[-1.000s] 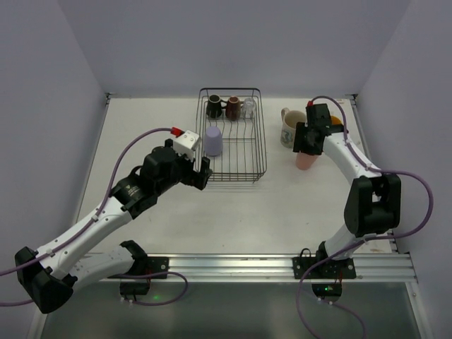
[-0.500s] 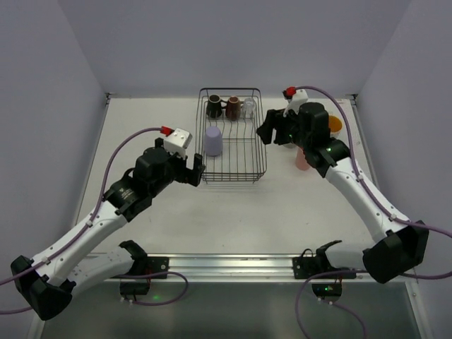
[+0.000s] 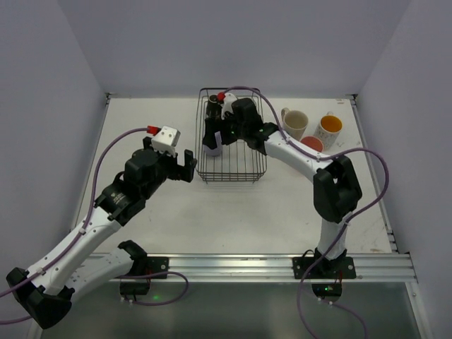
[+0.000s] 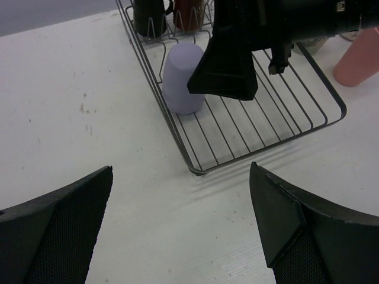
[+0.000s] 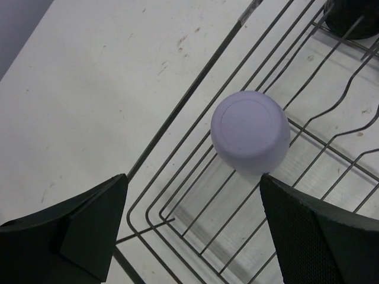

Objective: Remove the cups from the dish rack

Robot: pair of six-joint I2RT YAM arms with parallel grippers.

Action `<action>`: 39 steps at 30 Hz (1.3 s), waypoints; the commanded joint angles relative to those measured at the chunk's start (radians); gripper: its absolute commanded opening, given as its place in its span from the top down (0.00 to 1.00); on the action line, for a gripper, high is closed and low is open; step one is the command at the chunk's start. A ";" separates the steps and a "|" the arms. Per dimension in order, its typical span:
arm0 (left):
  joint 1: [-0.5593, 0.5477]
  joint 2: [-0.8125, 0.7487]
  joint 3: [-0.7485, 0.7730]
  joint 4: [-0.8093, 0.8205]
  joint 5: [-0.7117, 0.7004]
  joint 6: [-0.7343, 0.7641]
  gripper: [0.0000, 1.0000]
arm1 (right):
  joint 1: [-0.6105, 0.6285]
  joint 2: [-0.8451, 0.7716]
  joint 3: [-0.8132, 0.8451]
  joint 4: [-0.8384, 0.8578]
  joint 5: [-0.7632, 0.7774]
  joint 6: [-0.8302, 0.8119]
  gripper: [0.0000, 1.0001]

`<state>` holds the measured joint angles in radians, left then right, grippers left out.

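Note:
The dish rack (image 3: pixel 262 151) stands at the table's middle back. A lavender cup (image 5: pixel 251 130) sits upside down in its left half, also in the left wrist view (image 4: pixel 182 80). At the rack's far end are a black mug (image 4: pixel 148 15) and a brown mug (image 4: pixel 188 10). My right gripper (image 5: pixel 192 195) hovers open just above the rack (image 5: pixel 177 118), the lavender cup slightly ahead of its fingers (image 4: pixel 228 65). My left gripper (image 4: pixel 180 177) is open over bare table, left of the rack's near corner (image 4: pixel 204 171). Nothing is held.
Right of the rack stand a cream mug (image 3: pixel 294 123), an orange-lined tumbler (image 3: pixel 329 127) and a pink tumbler (image 3: pixel 311 145). The right arm (image 3: pixel 296 155) stretches across the rack's right side. Walls close in the table on three sides.
The right gripper opened off the pink tumbler at the right, left it on the table, and swung left over the rack above the lavender cup. The left arm drew back slightly left.

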<state>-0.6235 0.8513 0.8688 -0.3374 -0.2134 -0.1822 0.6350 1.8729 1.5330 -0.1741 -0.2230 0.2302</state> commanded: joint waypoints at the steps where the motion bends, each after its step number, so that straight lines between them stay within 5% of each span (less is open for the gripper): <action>1: 0.008 -0.006 -0.008 0.046 -0.004 -0.005 0.00 | 0.003 0.069 0.131 0.004 0.039 -0.029 0.05; 17: 0.033 0.005 -0.010 0.054 0.022 -0.007 0.00 | 0.011 0.247 0.246 -0.044 0.194 -0.005 0.08; 24: 0.038 -0.006 -0.020 0.078 0.039 -0.007 0.00 | 0.026 0.235 0.225 0.015 0.274 -0.006 0.32; 30: 0.045 0.005 -0.027 0.104 0.045 -0.017 0.00 | 0.028 0.112 0.109 0.151 0.251 0.032 0.56; 39: 0.045 0.028 0.001 0.176 0.129 -0.157 0.00 | 0.025 -0.228 -0.218 0.330 0.231 0.101 0.57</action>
<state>-0.5846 0.8768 0.8520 -0.2443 -0.1268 -0.2569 0.6548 1.8122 1.3918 -0.0074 0.0074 0.2939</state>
